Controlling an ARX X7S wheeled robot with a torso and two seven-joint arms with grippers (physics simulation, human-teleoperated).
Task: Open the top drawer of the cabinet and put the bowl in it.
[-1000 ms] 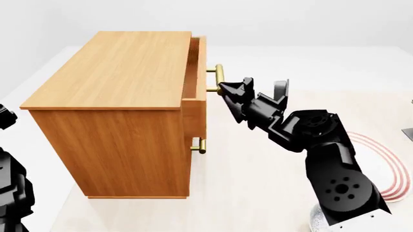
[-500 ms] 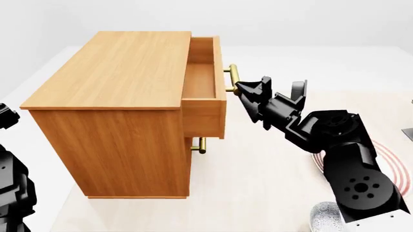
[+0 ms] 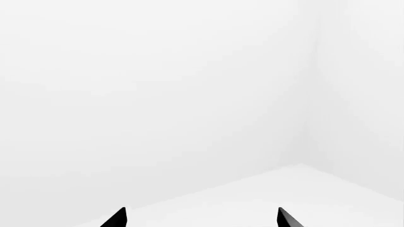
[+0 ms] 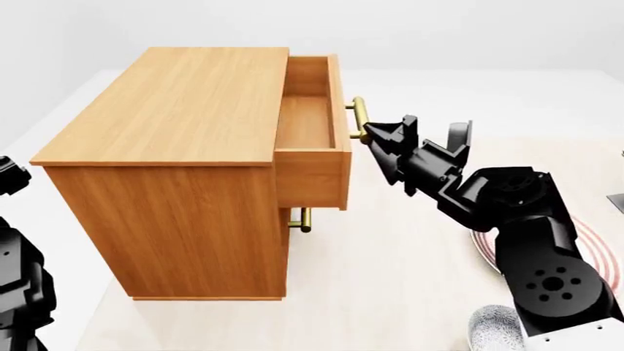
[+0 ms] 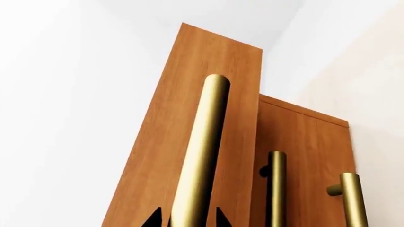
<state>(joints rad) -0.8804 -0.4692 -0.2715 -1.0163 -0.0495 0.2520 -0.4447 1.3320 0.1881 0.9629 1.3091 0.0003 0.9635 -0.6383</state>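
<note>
Right arm at the handle of the partly open top drawer

The right arm reaches from beside the cabinet [image 4: 175, 168] up to the top drawer [image 4: 310, 139], its gripper [image 4: 375, 134] closed narrowly around the brass handle [image 5: 200, 156], one fingertip [image 5: 153, 220] on each side of the bar. The drawer juts out from the cabinet front, wooden inside showing. The bowl [image 4: 495, 330] sits low, well clear of the cabinet, beside the arm's base, near the plate [image 4: 604, 256]. The left gripper [image 3: 200, 218] shows only two tips set wide apart, holding nothing
</note>
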